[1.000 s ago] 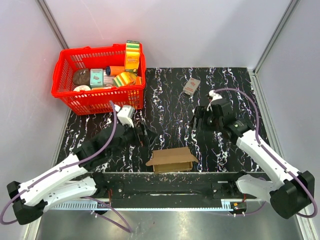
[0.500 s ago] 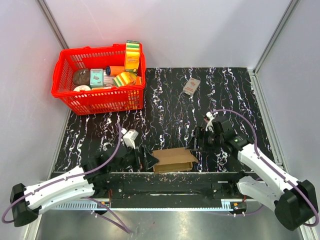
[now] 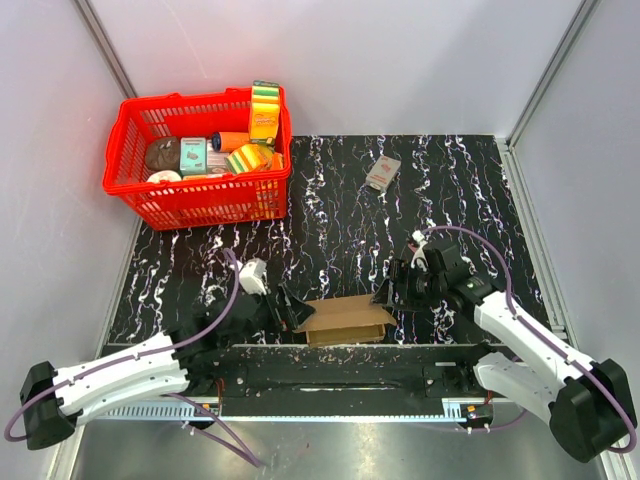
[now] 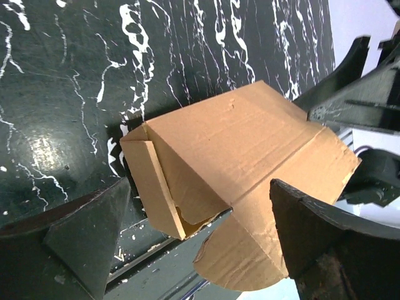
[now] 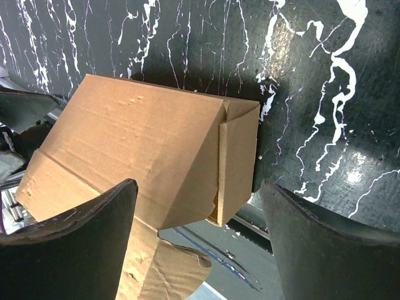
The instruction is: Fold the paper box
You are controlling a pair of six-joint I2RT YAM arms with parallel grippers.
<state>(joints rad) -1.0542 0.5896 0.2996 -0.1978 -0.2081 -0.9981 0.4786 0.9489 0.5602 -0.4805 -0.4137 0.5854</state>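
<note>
The paper box (image 3: 346,318) is plain brown cardboard, partly folded into a slim box, lying at the table's near edge with a rounded flap hanging over it. It fills the left wrist view (image 4: 244,162) and the right wrist view (image 5: 144,150). My left gripper (image 3: 296,311) is open just left of the box, its jaws straddling the box's left end (image 4: 194,244). My right gripper (image 3: 388,293) is open just right of the box, its jaws either side of the right end (image 5: 200,244). Neither gripper holds anything.
A red basket (image 3: 135,190) full of groceries stands at the back left. A small grey-and-red packet (image 3: 382,173) lies at the back middle. The black marbled table (image 3: 340,220) ends at a metal rail (image 3: 330,385) just under the box.
My left gripper has swung down from mid-table to the box's left end. My right gripper has come down and in to the box's right end. The box has not moved.
</note>
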